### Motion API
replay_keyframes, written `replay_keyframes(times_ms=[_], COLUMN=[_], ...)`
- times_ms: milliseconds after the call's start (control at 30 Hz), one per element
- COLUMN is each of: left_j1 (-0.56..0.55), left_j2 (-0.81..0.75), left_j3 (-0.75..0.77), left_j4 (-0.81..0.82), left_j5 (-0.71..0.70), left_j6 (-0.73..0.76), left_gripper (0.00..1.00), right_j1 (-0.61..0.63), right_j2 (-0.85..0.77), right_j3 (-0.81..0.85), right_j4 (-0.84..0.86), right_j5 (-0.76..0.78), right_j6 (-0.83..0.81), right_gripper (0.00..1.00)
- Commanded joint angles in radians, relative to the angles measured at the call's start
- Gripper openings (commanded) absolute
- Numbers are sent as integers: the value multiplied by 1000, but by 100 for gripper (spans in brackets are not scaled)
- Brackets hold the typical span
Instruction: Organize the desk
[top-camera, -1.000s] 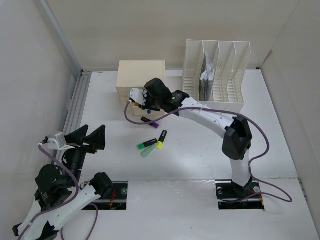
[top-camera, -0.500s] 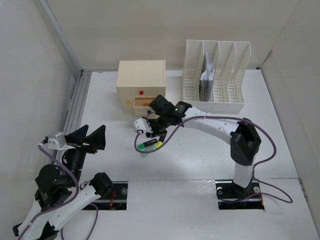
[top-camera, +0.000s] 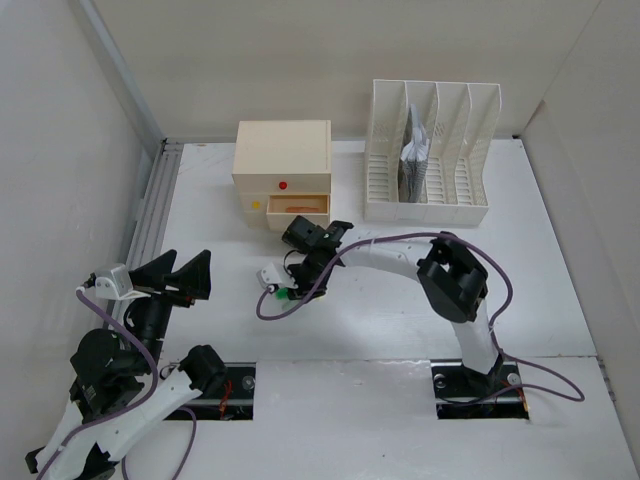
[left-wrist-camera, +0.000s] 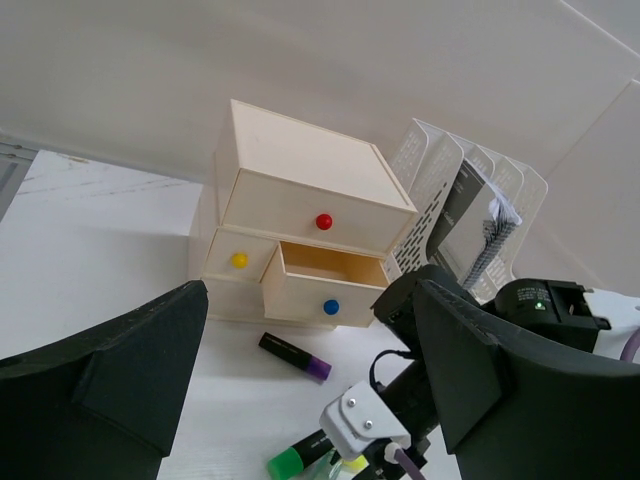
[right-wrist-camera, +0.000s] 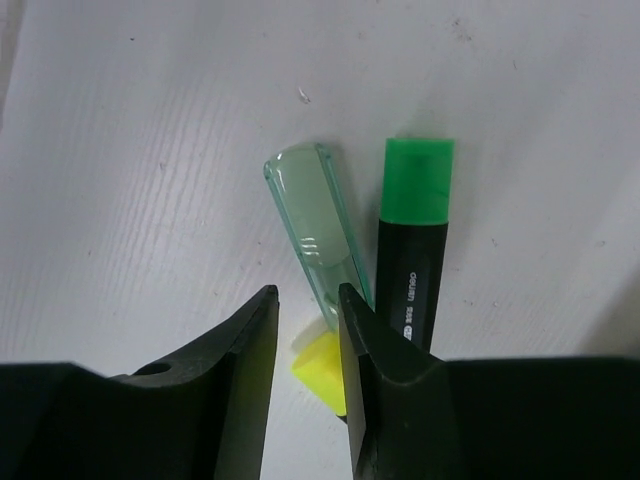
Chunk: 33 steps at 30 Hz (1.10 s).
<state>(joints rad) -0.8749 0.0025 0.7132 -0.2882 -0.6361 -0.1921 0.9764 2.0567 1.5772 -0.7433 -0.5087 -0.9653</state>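
Found the desk (top-camera: 560, 300) spread beneath both arms. Saw the right gripper (right-wrist-camera: 305, 300) low near the desk's middle, jaws narrow astride the end of a yellow highlighter (right-wrist-camera: 322, 368); could not tell whether clamped. Noted a green highlighter (right-wrist-camera: 413, 260) and a clear cap (right-wrist-camera: 318, 225) lying just beside it. Saw the left gripper (top-camera: 183, 268) aloft near the left edge, jaws wide, empty.

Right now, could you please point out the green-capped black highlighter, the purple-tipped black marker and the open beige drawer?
Green-capped black highlighter (right-wrist-camera: 418, 180), right wrist view, green cap.
Purple-tipped black marker (left-wrist-camera: 285, 349), left wrist view, black barrel.
Open beige drawer (left-wrist-camera: 300, 295), left wrist view, front panel.
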Motion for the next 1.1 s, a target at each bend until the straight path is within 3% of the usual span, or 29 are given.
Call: replay_keyframes(times_ms=[0,433,1067], left_j1=[7,7,7], left_j2=[-108,-108,-108], left_j3=[0,0,0], left_j4=[34,34,34], left_j5=[7,16,16], left_j6=[14,14,14], left_gripper=[82,82,82], right_j1=[34,35,44], right_j2=[8,39,57], right_j3=[41,18,-11], right_j4=[19,107,117], right_j5=[-36,6,52], right_j6=[-3,34,45], right_gripper=[36,48,49])
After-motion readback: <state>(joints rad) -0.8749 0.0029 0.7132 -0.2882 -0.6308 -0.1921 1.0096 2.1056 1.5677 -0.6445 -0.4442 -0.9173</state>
